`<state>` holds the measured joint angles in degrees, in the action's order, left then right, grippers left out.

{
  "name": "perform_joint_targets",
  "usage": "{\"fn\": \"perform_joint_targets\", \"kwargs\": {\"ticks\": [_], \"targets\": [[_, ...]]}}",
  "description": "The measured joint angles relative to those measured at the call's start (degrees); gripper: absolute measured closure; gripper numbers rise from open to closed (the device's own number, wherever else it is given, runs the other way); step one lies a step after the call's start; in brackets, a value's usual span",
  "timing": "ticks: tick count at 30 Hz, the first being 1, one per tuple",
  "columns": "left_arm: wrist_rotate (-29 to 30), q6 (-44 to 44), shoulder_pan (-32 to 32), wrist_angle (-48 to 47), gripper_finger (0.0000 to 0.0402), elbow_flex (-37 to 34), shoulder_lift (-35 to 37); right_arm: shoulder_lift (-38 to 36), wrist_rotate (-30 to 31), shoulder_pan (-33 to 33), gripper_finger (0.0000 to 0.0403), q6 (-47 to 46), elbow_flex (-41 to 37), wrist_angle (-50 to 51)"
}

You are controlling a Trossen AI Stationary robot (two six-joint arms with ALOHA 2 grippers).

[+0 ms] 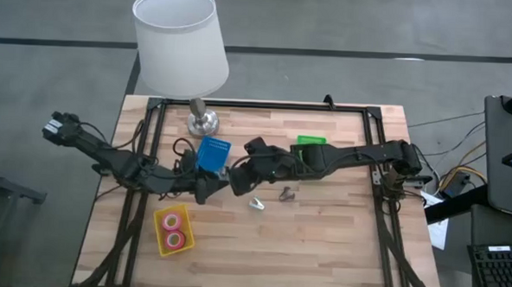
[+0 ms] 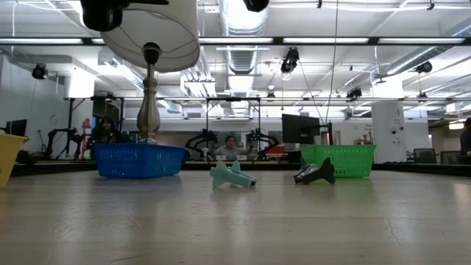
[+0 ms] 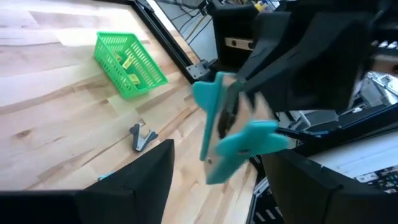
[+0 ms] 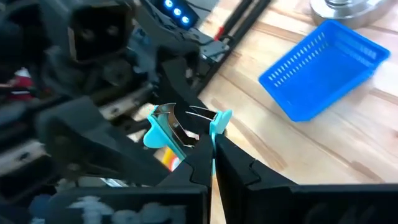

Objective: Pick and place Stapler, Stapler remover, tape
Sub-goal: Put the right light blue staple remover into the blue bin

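Note:
My right gripper (image 4: 208, 148) hangs above the table's middle (image 1: 235, 175), shut on a teal stapler remover (image 4: 180, 127). My left gripper (image 1: 209, 189) faces it. Its open fingers stand on either side of that remover (image 3: 230, 130) without touching it. A second teal remover (image 1: 257, 202) and a dark one (image 1: 286, 193) lie on the wood, and both show in the low view (image 2: 232, 175) (image 2: 315, 173). Red and pink tape rolls (image 1: 173, 229) lie in the yellow tray (image 1: 161, 243). I cannot make out a stapler. My right gripper pinches the teal stapler remover between its two fingers, beside one teal wing (image 4: 219, 119). The metal claws (image 4: 179, 118) and the other wing stick out past the fingertips. The remover is lifted clear of the table, tilted, pointing toward my left gripper.
A blue basket (image 1: 212, 153) sits just beyond the grippers, next to a lamp's metal base (image 1: 201, 121) under its white shade. A green basket (image 1: 310, 143) with small yellowish things lies under the right arm. Black frame rails (image 1: 153, 130) border the wood. Bare wood lies toward the near edge.

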<state>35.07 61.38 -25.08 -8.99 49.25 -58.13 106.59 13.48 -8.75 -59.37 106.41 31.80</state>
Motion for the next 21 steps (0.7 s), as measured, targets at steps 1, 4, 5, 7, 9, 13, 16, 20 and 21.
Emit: {"fn": "perform_joint_targets", "kwargs": {"ticks": [1,4,5,7,9,13,16,20,21], "targets": [[0.0,0.0,0.1,0.0,0.0163,0.0,0.0,0.0,-0.1,0.0,0.0394,0.0,0.1,-0.7],[0.0,-0.1,0.1,0.0,0.0194,0.0,0.2,0.0,-0.6,0.0,0.0394,0.0,0.8,-2.0],[0.0,-0.1,0.2,0.0,0.0207,0.0,0.3,0.0,-0.6,0.0,0.0394,0.1,1.0,-2.0],[0.0,-0.2,0.2,0.1,0.0236,0.0,0.4,0.0,-0.6,0.0,0.0394,0.3,1.1,-2.0],[0.0,-0.3,0.2,0.0,0.0266,0.0,0.6,0.0,-0.6,0.0,0.0394,0.5,1.1,-2.0],[0.0,-1.9,0.2,0.0,0.0322,0.0,1.2,0.0,-0.7,0.0,0.0394,0.8,1.1,-1.9],[-0.1,-3.2,0.2,-0.2,0.0353,0.0,1.7,0.0,-0.7,0.0,0.0394,1.2,1.1,-1.8],[-0.2,-4.0,0.2,-0.3,0.036,0.0,2.3,0.0,-0.9,0.1,0.0394,1.3,1.1,-1.9],[-0.3,-4.2,0.2,-0.4,0.036,0.0,2.5,0.0,-0.9,0.1,0.0394,1.4,1.1,-1.9]]}}
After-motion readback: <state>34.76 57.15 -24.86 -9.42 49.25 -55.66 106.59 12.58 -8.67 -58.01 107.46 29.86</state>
